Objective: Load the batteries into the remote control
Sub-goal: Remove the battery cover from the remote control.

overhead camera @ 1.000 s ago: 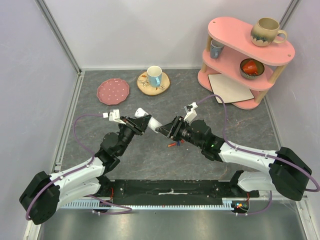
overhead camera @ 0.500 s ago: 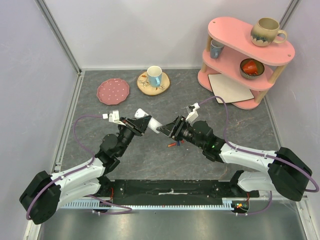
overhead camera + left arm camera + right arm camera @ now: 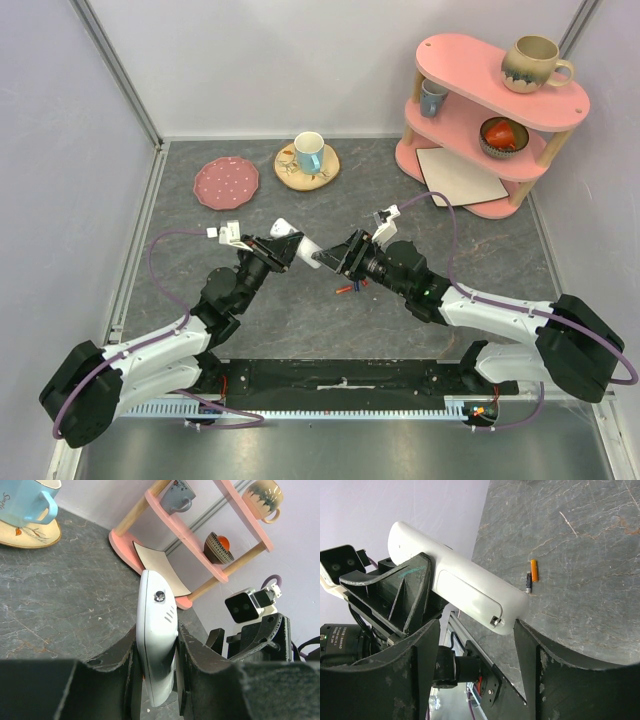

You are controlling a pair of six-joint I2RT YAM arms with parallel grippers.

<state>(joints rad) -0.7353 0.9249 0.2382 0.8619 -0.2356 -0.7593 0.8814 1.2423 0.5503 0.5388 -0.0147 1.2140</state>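
The white remote control hangs above the mid table, with my left gripper shut on its sides. In the left wrist view the remote control stands edge-on between the dark fingers. In the right wrist view the remote control shows its rear, with the battery cover in place. My right gripper is open and its tips flank the remote's free end. An orange battery and a dark one lie on the table below; the batteries sit under the right gripper.
A pink plate and a blue cup on a wooden coaster stand at the back. A pink three-tier shelf with mugs and a bowl fills the back right, with a pale mat under it. Walls close off the left, the right and the back.
The right gripper's jaws have spread wider and it has stayed almost still at the remote's free end. The left gripper still holds the remote in the same place.
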